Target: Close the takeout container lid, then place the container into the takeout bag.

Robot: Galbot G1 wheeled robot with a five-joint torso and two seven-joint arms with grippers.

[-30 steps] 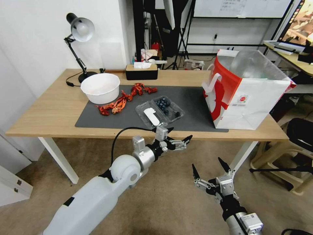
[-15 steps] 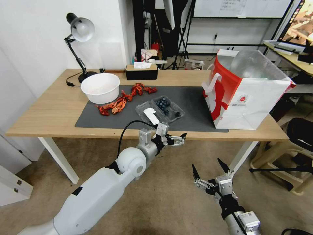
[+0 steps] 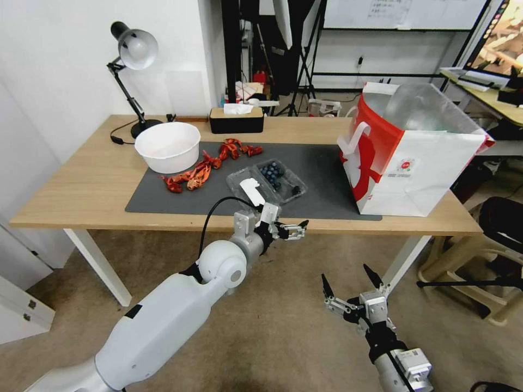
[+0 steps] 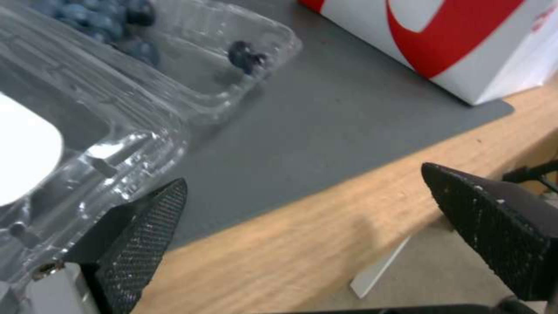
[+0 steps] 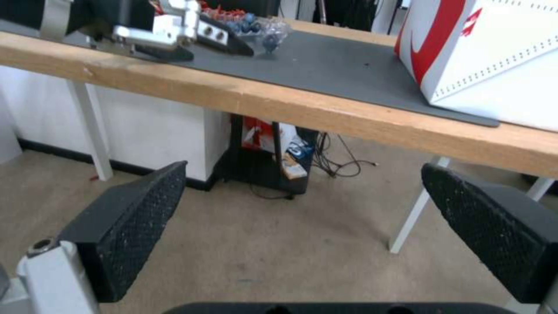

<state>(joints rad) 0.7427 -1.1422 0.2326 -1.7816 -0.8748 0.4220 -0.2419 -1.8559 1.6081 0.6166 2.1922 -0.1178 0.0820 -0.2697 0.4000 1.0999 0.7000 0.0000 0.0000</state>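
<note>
The takeout container (image 3: 268,184) lies open on the grey mat, blueberries in its far half (image 3: 279,175). Its lid (image 3: 250,193), the near half with a white sticker (image 4: 20,161), lies flat toward the table's front edge. My left gripper (image 3: 289,220) is open at that front edge, just right of the lid's near corner and touching it. One of its fingers (image 4: 142,226) sits beside the lid's clear rim (image 4: 104,174). The takeout bag (image 3: 414,152) stands open at the table's right end. My right gripper (image 3: 345,274) hangs open below the table level, over the floor.
A white bowl (image 3: 168,146) and red crayfish (image 3: 197,173) lie left of the container on the mat (image 3: 321,179). A desk lamp (image 3: 133,51) and a tissue box (image 3: 236,120) stand at the back. The table's front edge (image 5: 302,109) runs above my right gripper.
My left arm has shifted slightly forward and left, lowering its gripper near the lid's near corner. The right gripper has barely moved.
</note>
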